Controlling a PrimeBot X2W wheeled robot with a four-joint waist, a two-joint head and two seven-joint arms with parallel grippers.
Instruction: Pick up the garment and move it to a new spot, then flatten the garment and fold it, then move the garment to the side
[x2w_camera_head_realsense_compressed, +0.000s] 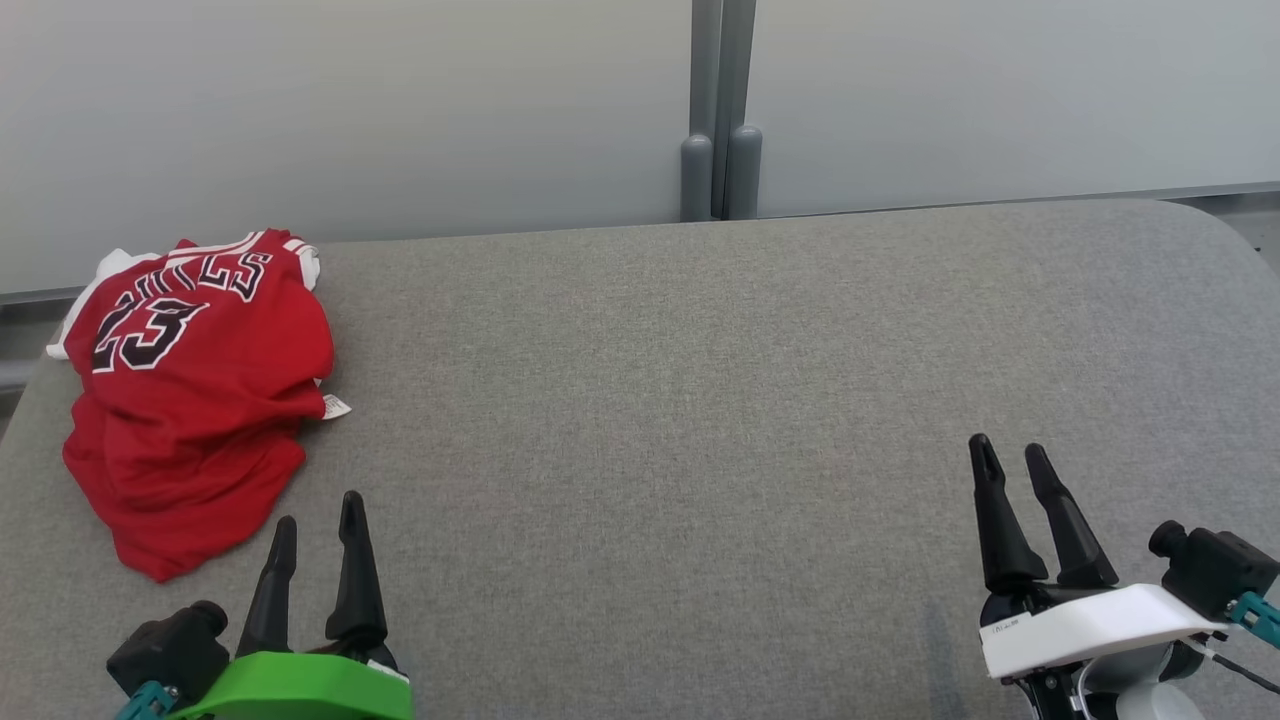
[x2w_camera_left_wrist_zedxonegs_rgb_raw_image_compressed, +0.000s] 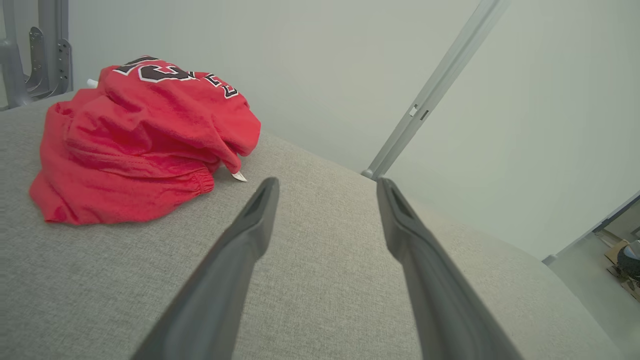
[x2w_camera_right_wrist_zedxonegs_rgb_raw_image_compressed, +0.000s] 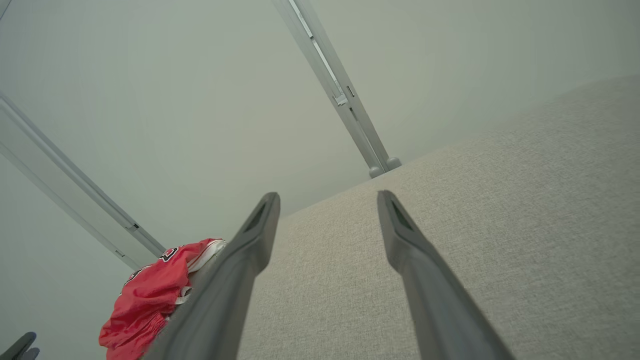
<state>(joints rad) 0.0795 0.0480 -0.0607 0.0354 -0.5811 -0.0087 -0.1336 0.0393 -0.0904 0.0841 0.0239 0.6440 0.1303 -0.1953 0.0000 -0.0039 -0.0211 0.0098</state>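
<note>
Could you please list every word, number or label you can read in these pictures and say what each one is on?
"23": black, white-edged number on the crumpled red basketball jersey.
"BULLS": arched above it on the same jersey, first letter creased.
Too small to read: the small white tag at the jersey's edge.
Too blurred to read: the small label on the right gripper's white housing.

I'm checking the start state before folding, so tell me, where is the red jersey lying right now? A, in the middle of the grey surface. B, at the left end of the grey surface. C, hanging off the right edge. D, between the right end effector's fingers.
B: the crumpled red jersey sits at the left end of the grey surface, just ahead of the open left end effector and apart from it.
</note>
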